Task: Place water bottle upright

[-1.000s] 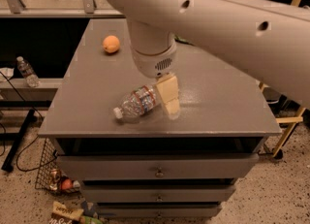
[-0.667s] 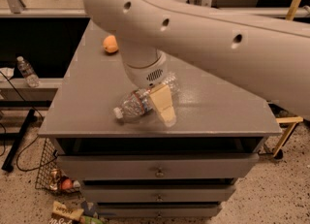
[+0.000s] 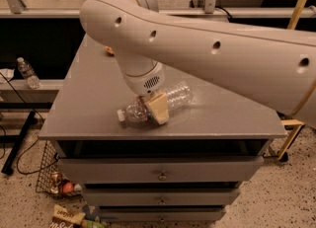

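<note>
The water bottle (image 3: 176,95) lies on its side on the grey cabinet top (image 3: 89,108). It is clear and ribbed, with its white cap (image 3: 120,116) pointing to the front left. My gripper (image 3: 154,107) hangs from the big white arm and sits down over the bottle's middle, covering the label band. The bottle rests on the surface and is not lifted.
An orange fruit (image 3: 108,51) shows only as a sliver behind the arm at the back left. A smaller clear bottle (image 3: 27,72) stands on a low shelf at the left. Drawers (image 3: 161,175) are below the top. A wire basket (image 3: 55,182) with clutter sits on the floor.
My gripper has moved left along the bottle, from its right end to over its middle. The arm has swung left and now hides most of the orange fruit. The bottle still lies flat.
</note>
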`<control>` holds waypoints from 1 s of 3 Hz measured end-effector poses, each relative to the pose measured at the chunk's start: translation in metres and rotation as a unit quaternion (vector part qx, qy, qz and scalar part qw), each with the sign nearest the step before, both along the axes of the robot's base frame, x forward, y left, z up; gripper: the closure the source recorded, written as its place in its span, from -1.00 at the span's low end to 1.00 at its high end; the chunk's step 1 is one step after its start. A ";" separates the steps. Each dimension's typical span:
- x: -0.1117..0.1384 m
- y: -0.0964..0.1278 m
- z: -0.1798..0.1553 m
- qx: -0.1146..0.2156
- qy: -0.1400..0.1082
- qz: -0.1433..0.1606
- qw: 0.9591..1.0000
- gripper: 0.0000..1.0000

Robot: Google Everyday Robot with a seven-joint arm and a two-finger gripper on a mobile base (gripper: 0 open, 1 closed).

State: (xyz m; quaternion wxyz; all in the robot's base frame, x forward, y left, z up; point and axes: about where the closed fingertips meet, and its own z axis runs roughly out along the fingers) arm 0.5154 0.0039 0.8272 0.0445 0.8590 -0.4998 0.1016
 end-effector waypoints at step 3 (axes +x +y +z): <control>0.024 0.004 0.056 0.119 0.031 -0.057 0.991 1.00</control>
